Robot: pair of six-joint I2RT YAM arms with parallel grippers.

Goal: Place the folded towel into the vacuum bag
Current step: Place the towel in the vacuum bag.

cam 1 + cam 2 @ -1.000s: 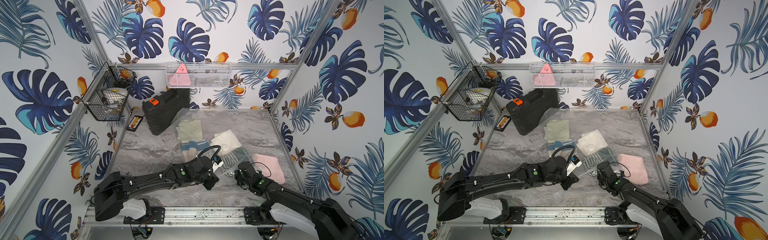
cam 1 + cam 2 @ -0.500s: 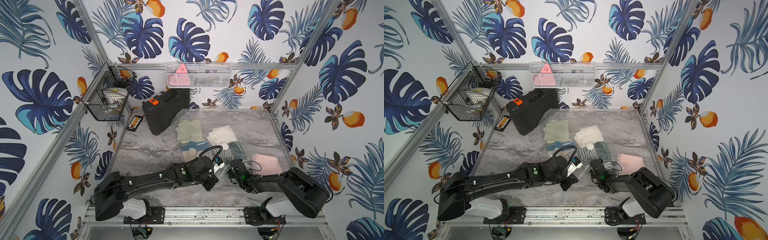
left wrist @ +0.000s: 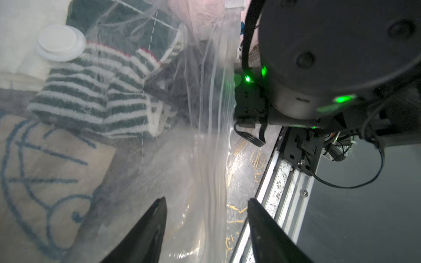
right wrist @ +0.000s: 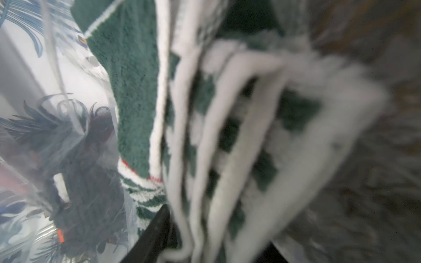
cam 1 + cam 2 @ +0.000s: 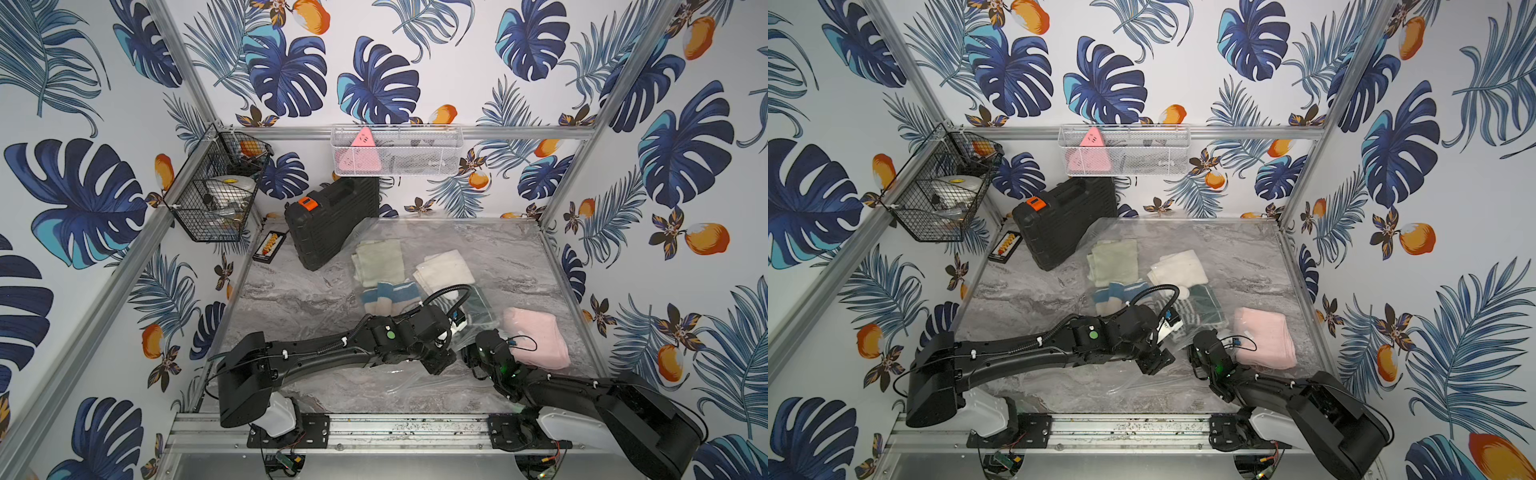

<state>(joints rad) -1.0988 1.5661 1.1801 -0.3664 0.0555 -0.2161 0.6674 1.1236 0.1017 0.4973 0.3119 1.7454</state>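
Possibly striped towel (image 4: 136, 91) ahead of right pincer (image 5: 468, 358), grip untellable, catches slack vacuum bag (image 3: 182, 159) mouth since left pincer (image 3: 206, 200) gapes, holding nothing.

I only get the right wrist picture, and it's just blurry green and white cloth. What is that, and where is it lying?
Observer: It's a green striped towel. The left wrist view shows it under the clear film of the vacuum bag.
Operator: Any landmark near it?
Observer: A round white valve sits on the bag right beside it.
Operator: What's the other hand doing?
Observer: The left hand is open, with nothing gripped.
Operator: Any more cloth around?
Observer: In both top views a pink towel lies beside the right arm.
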